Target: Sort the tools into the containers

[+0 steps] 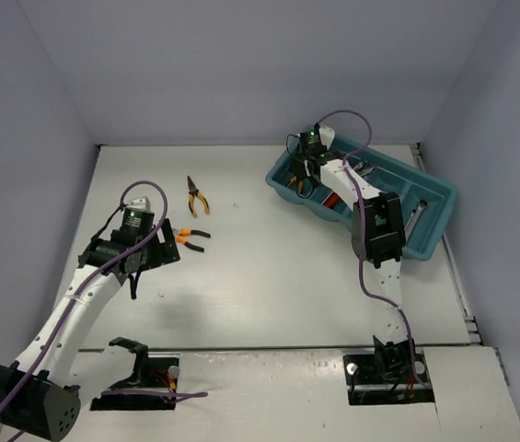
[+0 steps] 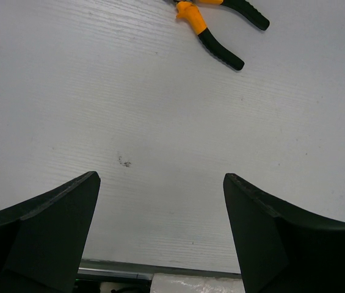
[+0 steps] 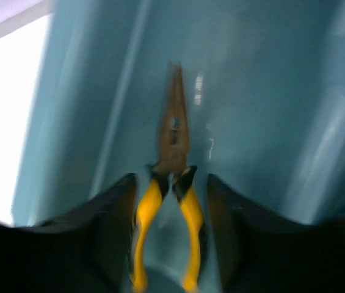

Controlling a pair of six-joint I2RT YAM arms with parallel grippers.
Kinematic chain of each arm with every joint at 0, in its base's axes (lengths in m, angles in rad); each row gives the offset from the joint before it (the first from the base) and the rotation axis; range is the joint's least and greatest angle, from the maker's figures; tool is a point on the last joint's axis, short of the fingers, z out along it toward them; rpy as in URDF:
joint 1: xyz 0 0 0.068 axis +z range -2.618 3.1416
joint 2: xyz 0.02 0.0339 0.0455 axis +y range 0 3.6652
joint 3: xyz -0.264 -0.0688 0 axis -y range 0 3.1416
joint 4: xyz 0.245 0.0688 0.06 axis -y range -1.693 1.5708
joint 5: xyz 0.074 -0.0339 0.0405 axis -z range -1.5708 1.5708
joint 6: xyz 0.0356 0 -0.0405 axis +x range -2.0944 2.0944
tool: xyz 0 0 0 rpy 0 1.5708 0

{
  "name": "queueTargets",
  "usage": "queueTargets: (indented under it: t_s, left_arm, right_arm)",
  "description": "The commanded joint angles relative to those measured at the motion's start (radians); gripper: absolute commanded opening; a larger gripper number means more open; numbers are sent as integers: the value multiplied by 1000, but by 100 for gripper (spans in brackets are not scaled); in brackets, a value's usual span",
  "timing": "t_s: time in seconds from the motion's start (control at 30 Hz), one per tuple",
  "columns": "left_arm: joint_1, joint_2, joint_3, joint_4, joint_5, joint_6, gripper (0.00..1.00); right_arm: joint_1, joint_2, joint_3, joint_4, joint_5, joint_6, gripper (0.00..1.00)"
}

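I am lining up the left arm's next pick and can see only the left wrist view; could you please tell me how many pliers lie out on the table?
Observer: Two pairs: the near pliers just ahead of your open left gripper, and the far pliers beyond them.
Operator: Thank you. Where is the right arm?
Observer: The right gripper is down over the left end of the tray.
Operator: Is it carrying anything?
Observer: Its wrist view shows yellow-handled pliers between its fingers, inside a tray compartment; blur hides whether they are gripped.
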Motion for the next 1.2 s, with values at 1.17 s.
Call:
queueTargets:
  t_s: [1.17]
  left_arm:
    - [-14, 615, 253, 154, -123, -483, 64]
  right_arm:
    - [194, -1121, -928, 72, -65, -263, 71]
